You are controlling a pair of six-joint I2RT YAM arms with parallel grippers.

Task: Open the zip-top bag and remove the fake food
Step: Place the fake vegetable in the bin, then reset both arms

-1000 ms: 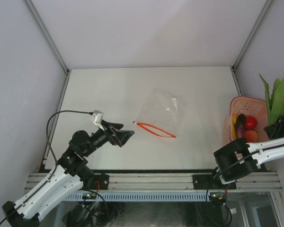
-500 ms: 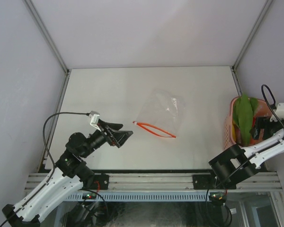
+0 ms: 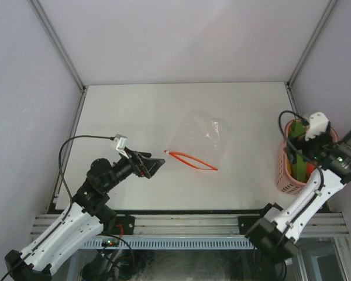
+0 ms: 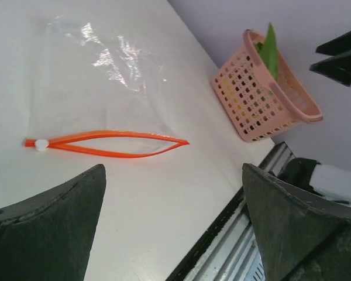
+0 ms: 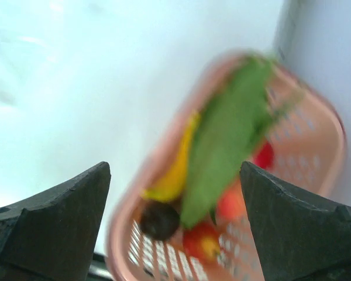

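The clear zip-top bag (image 3: 203, 137) lies flat mid-table, and nothing shows inside it. Its orange zip strip (image 3: 192, 160) is spread apart into a lens shape. My left gripper (image 3: 152, 167) hovers just left of the strip's slider end, open and empty; in its wrist view the left gripper (image 4: 173, 170) looks onto the bag (image 4: 93, 70) and strip (image 4: 108, 143). The fake food sits in the pink basket (image 3: 281, 171): a long green piece (image 5: 231, 146), a yellow one (image 5: 174, 172), a dark purple one (image 5: 159, 219) and red ones (image 5: 202, 243). My right gripper (image 3: 296, 146) hangs open above them, right gripper (image 5: 174, 170) empty.
The basket (image 4: 263, 102) stands at the table's right edge against the enclosure wall. White walls and metal posts close in the back and sides. A metal rail (image 3: 187, 222) runs along the near edge.
The right arm swung from the right edge over the basket. Its jaws opened and the long green piece now lies in the basket. The left gripper barely shifted.
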